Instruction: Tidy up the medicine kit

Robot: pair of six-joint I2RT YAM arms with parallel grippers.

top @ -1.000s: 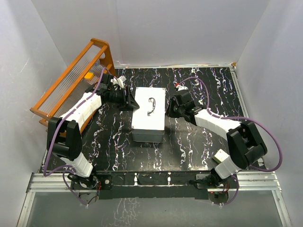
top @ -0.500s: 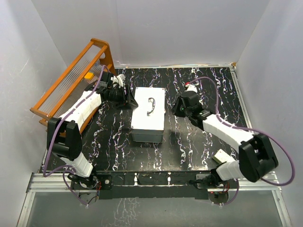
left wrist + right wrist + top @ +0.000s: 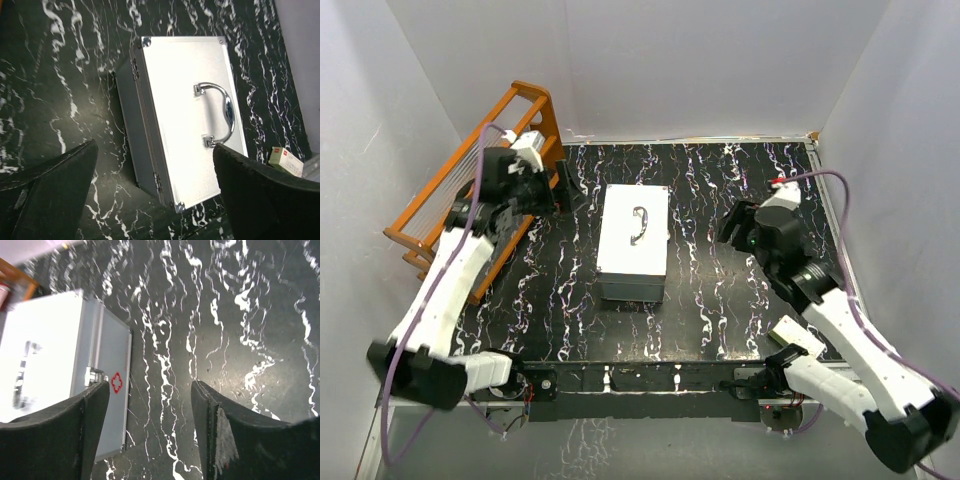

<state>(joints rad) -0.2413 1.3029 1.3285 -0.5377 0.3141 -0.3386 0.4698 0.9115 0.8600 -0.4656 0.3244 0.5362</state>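
Observation:
The medicine kit is a closed silver case (image 3: 633,243) with a metal handle (image 3: 641,222) on its lid, standing mid-table. My left gripper (image 3: 564,185) hangs open to the case's far left, apart from it. In the left wrist view the case (image 3: 190,115) lies between and beyond the spread fingers (image 3: 50,195), nothing held by the gripper (image 3: 155,200). My right gripper (image 3: 731,228) is open to the right of the case, clear of it. In the right wrist view its gripper (image 3: 150,435) is empty, over the table beside the case's latch side (image 3: 107,390) with a red cross.
An orange rack (image 3: 470,170) with clear slats leans at the table's far left edge. A small medicine box (image 3: 796,333) lies near the right arm at the front right, also the box (image 3: 286,161) past the case in the left wrist view. White walls enclose the table.
Both grippers were pressed against the case's sides; they have pulled away outward and opened. The case stays put.

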